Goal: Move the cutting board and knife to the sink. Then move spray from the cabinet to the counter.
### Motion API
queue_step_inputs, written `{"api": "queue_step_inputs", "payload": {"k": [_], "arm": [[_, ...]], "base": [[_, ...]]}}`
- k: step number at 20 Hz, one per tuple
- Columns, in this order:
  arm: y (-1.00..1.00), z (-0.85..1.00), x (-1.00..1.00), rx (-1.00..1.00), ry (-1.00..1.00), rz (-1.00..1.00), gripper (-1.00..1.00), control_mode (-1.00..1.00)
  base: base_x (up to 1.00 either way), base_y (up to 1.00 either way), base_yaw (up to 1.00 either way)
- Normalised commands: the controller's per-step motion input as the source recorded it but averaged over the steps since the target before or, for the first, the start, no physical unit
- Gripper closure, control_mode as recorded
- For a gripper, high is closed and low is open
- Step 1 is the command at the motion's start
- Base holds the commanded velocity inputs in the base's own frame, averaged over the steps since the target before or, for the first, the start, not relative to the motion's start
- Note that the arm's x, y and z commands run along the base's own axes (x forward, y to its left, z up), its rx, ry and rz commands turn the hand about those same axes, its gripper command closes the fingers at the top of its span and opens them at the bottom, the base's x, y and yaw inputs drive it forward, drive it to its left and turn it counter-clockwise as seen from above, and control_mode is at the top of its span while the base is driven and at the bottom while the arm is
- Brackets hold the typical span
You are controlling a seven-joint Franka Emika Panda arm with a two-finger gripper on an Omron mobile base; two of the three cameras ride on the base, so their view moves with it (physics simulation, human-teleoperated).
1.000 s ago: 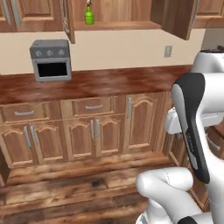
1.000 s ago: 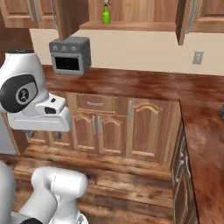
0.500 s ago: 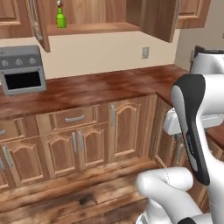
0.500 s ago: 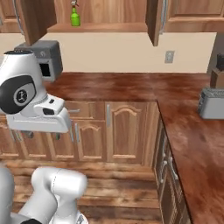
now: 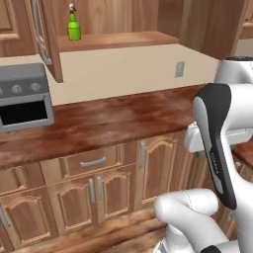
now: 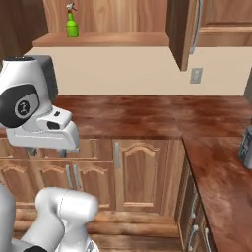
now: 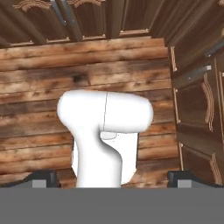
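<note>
Item 1 — spray [image 5: 73, 27]: small bright-green bottle with a red-and-white trigger head, upright on the lowest shelf of the open cabinet [image 5: 118, 39]; at about 11 o'clock in the left base view and about 11 o'clock in the right base view [image 6: 72, 23]. Nothing touches it

Item 2 — cabinet door [image 5: 43, 37]: brown wood, swung open, long grey bar handle along its edge, hanging just right of the toaster oven. A second open door [image 6: 183, 29] bounds the shelf on its other side

Item 3 — counter [image 5: 108, 121]: dark reddish-brown wood grain, running below the shelf and turning a corner at 3 o'clock in the right base view; the stretch directly under the bottle lies bare

Item 4 — toaster oven [image 5: 22, 101]: grey, at 9 o'clock in the left base view, seated on the counter

Item 5 — gripper [image 7: 112, 178]: fingertips set far apart at the lower corners of the hand view, jaws wide, nothing between them; it faces down at the plank floor, arm folded low and well below the shelf

Step in hand, as judged: the spray leg, approach stage; neither cutting board nor knife lies on the counter stretch in view

Next move calls for: raising and extending the arm toward 11 o'clock, turning the hand level, entering between the two doors without clipping either, and closing on the bottle's body below the trigger head
</note>
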Motion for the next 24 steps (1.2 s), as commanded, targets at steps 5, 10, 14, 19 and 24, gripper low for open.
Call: {"api": "queue_step_inputs", "payload": {"k": [5,10,14,19,24], "arm": [[0.00,0.00,0.00,0.00,0.00,0.00,-1.00,1.00],[0.00,0.00,0.00,0.00,0.00,0.00,-1.00,1.00],[0.00,0.00,0.00,0.00,0.00,0.00,-1.00,1.00],[0.00,0.00,0.00,0.00,0.00,0.00,-1.00,1.00],[0.00,0.00,0.00,0.00,0.00,0.00,-1.00,1.00]], "base": [[0.83,0.04,0.00],[0.31,0.20,0.05],[0.17,0.17,0.12],[0.27,0.16,0.30],[0.23,0.04,0.26]]}}
